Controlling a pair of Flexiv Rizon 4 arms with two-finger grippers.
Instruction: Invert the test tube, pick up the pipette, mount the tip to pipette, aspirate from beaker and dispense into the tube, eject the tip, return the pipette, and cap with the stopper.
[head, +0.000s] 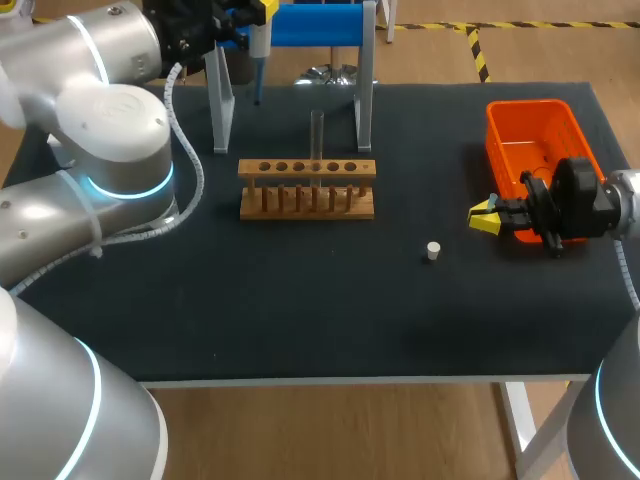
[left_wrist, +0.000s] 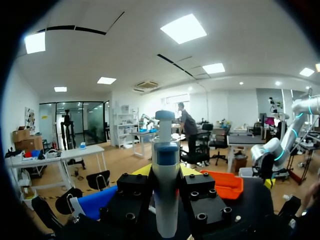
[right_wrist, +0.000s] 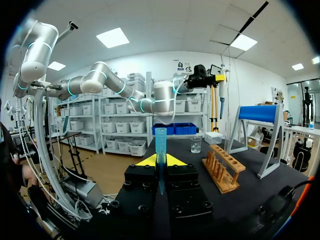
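- At the far edge of the table (head: 300, 330), high up: left gripper (head: 262, 9) clenched on the one pipette (head: 257, 50), held upright with its nozzle down, just beside the left leg of the blue stand (head: 318, 25).
- Toward the right edge: right gripper (head: 485, 217) closed on one blue pipette tip (right_wrist: 160, 145), upright between the fingers, wide end up. Just in front of the one orange bin (head: 520, 125), at its near-left corner.
- Near the middle, well back from the near edge: one wooden rack (head: 307, 190) with six holes on top. One test tube (head: 317, 128) upright in a hole just right of the rack's middle.
- Between rack and right gripper, apart from both and well clear of the near edge: one white stopper (head: 433, 250) alone on the dark top.
- Toward the left edge, beyond the rack as seen from the right wrist: one clear beaker (right_wrist: 196, 145), standing apart from rack and stand.
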